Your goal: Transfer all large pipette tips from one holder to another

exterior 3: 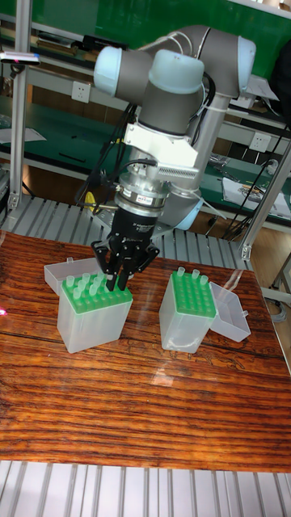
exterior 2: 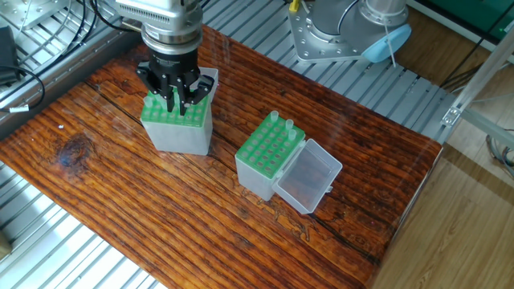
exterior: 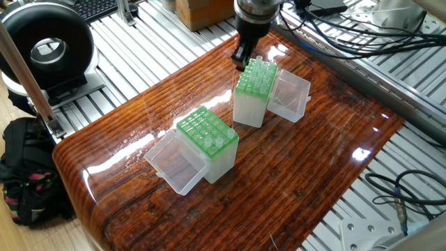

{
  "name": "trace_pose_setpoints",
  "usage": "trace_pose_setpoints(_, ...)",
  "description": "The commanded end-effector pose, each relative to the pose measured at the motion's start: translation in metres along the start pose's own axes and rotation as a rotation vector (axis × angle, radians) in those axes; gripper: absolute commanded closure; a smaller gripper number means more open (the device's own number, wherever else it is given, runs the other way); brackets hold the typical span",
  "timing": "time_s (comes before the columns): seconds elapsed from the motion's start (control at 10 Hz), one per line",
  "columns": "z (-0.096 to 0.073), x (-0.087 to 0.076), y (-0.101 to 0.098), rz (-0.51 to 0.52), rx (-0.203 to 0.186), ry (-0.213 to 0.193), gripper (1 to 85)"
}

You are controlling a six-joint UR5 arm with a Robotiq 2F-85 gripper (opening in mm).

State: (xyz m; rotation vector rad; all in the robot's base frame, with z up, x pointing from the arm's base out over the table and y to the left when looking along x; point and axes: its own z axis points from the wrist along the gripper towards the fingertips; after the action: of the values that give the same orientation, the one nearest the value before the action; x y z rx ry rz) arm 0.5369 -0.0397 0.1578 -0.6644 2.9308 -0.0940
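Over the partly filled box hangs the gripper [exterior 2: 173, 98], pointing straight down, with its fingers close together. Its fingertips [exterior 3: 118, 280] are over bare holes, beside the large pipette tips [exterior: 257, 70]. I cannot tell if they hold a tip. The arm comes straight down like this, I think, so a tip can go down into its hole without bending.

The tips stand upright in the green grid of the partly filled box [exterior 2: 177, 122], each in its own hole, so the fingers can add one at a time. Its clear lid [exterior: 289, 96] hangs open at the back, out of the way.

The second box [exterior 2: 269, 156] sits well apart on the wooden table [exterior 2: 161, 209]. Only three tips [exterior 2: 281, 122] stand in it, at one edge of its grid. Most holes look bare, so I think most of the job is done. Its lid is open too.

No words or labels can be read on the boxes or the arm.
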Motion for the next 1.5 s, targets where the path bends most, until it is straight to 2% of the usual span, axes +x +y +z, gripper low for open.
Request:
trace_pose_setpoints(0.0,0.006,0.003,-0.004,-0.021,-0.016,0.0,59.0)
trace_pose_setpoints(0.2,0.006,0.008,0.003,-0.016,-0.048,0.008,58.7)
trace_pose_setpoints(0.7,0.006,0.017,0.005,-0.007,-0.062,0.036,58.3)
trace_pose_setpoints(0.9,0.003,0.013,0.004,-0.007,-0.045,0.049,58.3)
trace_pose_setpoints(1.4,0.008,0.01,0.002,-0.003,-0.047,0.065,58.3)
